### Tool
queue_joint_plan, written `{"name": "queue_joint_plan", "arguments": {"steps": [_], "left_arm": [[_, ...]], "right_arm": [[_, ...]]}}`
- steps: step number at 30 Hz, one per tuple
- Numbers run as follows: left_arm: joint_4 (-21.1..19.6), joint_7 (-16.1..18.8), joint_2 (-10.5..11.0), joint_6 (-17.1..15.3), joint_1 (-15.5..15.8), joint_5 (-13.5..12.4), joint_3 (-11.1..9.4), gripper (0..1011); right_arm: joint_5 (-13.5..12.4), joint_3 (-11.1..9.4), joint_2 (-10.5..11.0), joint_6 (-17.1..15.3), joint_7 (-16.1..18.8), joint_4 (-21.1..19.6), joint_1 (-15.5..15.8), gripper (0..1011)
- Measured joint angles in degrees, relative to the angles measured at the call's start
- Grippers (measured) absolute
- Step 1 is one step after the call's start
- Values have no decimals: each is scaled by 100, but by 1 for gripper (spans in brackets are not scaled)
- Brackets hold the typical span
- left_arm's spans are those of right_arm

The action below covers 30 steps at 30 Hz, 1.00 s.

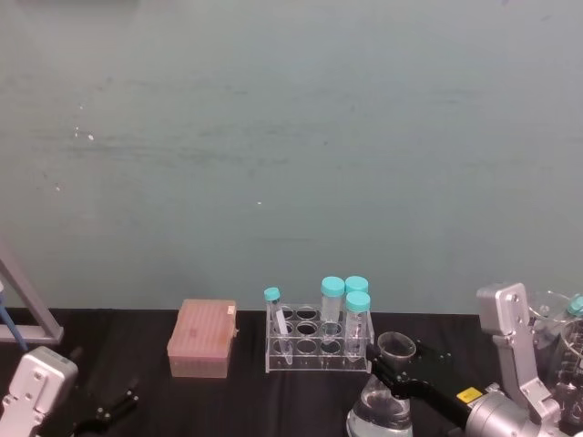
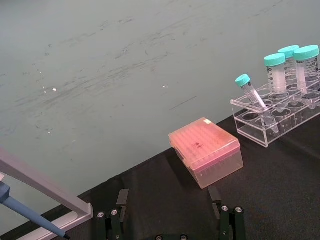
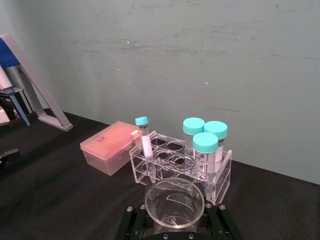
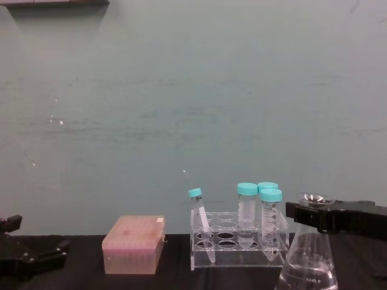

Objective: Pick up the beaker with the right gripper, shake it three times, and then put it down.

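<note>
The black blocky right gripper (image 4: 314, 219) is clamped around the neck of the clear glass conical beaker (image 4: 308, 263), just right of the clear tube rack (image 4: 236, 244). Grasp looks made; whether it's off the black table (image 1: 137, 350) I can't tell, and the shaking and set-down seem still ahead. The left gripper (image 2: 170, 220) sits parked low left, fingers spread, holding nothing.

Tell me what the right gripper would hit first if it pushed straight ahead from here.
Probably the tube rack: the right gripper, around the beaker neck, faces it directly. Depth is unclear.
</note>
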<state>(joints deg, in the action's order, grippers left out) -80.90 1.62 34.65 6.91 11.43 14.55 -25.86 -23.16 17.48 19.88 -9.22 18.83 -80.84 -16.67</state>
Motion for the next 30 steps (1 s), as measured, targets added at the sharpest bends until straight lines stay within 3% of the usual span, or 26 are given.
{"name": "queue_joint_plan", "arguments": {"steps": [30], "left_arm": [[0, 0, 0, 0, 0, 0, 0, 1000]], "right_arm": [[-3, -4, -7, -39, -1, 15, -4, 473]]}}
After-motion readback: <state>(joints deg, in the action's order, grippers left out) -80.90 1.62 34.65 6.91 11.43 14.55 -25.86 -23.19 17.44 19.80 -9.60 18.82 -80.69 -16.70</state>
